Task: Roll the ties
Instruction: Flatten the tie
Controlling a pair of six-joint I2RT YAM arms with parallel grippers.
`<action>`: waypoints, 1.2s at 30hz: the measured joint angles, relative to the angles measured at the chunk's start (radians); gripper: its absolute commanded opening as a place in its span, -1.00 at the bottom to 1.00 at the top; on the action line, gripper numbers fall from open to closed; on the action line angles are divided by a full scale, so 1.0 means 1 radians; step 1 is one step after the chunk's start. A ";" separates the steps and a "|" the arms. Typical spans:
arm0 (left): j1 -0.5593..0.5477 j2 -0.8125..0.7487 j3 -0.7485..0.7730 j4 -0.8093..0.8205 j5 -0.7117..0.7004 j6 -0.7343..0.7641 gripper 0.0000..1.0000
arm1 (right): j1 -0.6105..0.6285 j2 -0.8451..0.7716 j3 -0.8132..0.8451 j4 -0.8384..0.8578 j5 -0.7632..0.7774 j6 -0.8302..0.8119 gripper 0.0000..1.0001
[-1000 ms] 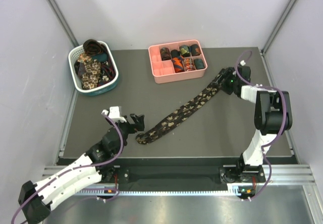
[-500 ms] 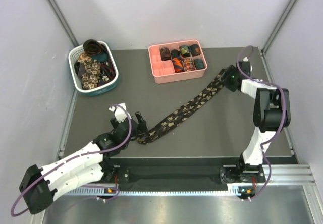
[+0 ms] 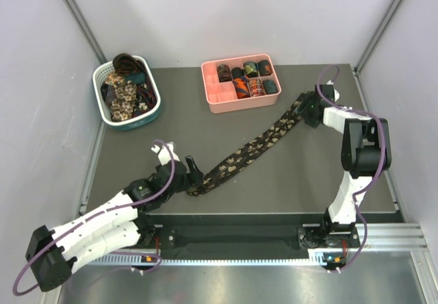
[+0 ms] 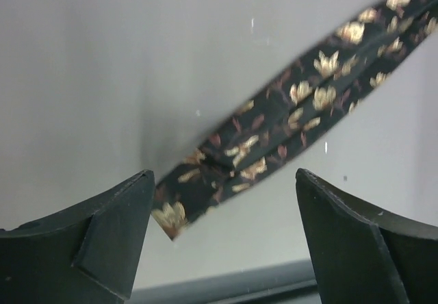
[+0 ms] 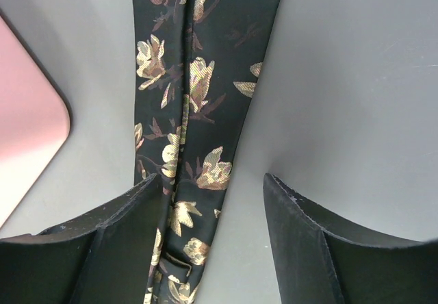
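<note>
**1 floral tie stretched on a diagonal between 2 spread grippers**

At the upper left of the overhead view, the white-and-teal basket (image 3: 96,89) holds a heap of unrolled ties (image 3: 123,93).

Lower left of centre, the left gripper (image 3: 191,176) hovers above the near end of the dark tie with beige flowers (image 3: 243,155). In its wrist view the 2 fingers stand wide apart. The tie's tapering tip lies between them, nearer the left finger, and neither finger is clamped on it.

This tie lies flat on the dark table (image 3: 294,174). Its long axis runs from the lower left up toward the upper right of the frame.

Above the middle of the tie, the pink tray (image 3: 222,96) carries several coiled ties (image 3: 250,78) in its compartments.

At the upper right, the right gripper (image 3: 306,109) is at the tie's far end. Its wrist view shows the fingers apart and straddling the strip. The fabric passes partly under the left finger and is clear of the right one. A seam runs down the tie's middle there.
</note>
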 measured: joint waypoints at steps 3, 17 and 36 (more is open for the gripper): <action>0.000 0.023 0.000 -0.032 0.039 -0.034 0.70 | 0.001 0.000 0.000 0.000 0.002 0.001 0.21; 0.000 0.174 -0.007 -0.074 -0.007 -0.209 -0.13 | 0.035 0.002 0.000 0.008 0.018 0.009 0.22; 0.000 0.107 -0.040 -0.085 0.039 -0.174 -1.00 | 0.042 0.056 0.044 0.043 0.042 0.044 -0.35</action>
